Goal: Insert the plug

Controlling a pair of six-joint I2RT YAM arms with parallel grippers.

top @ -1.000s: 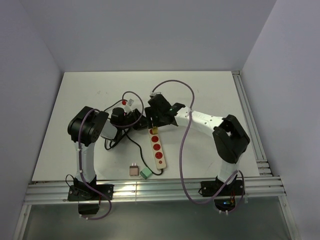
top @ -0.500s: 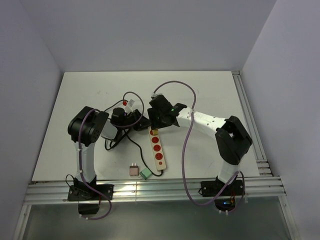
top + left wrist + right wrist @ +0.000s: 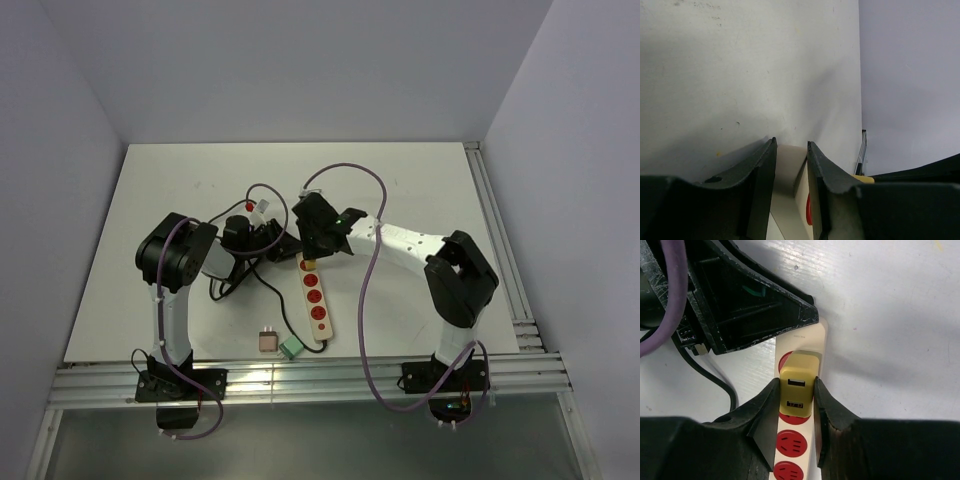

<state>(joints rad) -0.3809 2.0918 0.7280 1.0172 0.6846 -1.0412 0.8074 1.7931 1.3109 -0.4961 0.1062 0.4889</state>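
A yellow plug point(image 3: 799, 374) with two USB ports stands on the top red socket of the cream power strip point(image 3: 812, 337). My right gripper point(image 3: 796, 385) is shut on the plug, one finger pressed against each side. From above, the plug point(image 3: 309, 262) sits at the strip's far end point(image 3: 316, 300), under the right gripper point(image 3: 312, 250). My left gripper point(image 3: 790, 142) is shut on that end of the power strip point(image 3: 789, 167), reaching in from the left point(image 3: 285, 245). Whether the plug's prongs are fully in is hidden.
A pink adapter point(image 3: 268, 340) and a green adapter point(image 3: 291, 347) lie near the table's front edge. The strip's black cable point(image 3: 270, 285) loops left of it. A small red object point(image 3: 248, 203) and a white tag point(image 3: 262, 207) lie behind the left gripper.
My right gripper's fingers have closed onto the yellow plug and its wrist has shifted slightly left. The left arm and the strip have stayed put.
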